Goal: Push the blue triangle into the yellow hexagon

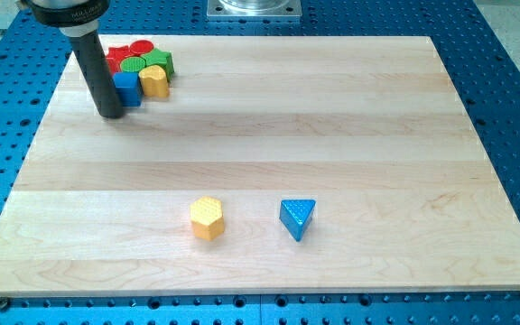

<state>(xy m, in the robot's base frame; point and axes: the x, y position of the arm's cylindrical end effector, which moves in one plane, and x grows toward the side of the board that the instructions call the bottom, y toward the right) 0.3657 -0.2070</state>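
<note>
On the wooden board (332, 117) I count 2 loose blocks near the view's bottom: 1 blue triangle (297, 218) and 1 yellow hexagon (208, 218), apart, triangle to the right. A cluster at the top left holds 2 red pieces (126, 54), 2 green (152, 62), 1 blue block (128, 88) and 1 yellow block (154, 81). The tip (111, 114) is a bare rod with nothing to clench, beside that cluster, well apart from the triangle.

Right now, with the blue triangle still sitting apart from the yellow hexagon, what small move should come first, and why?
Probably carry my tip away from the cluster at the view's top left, toward the view's right of the blue triangle. The yellow hexagon lies to the triangle's left with a gap between, so a push must start from the triangle's right side. My tip now stands beside a blue block.
</note>
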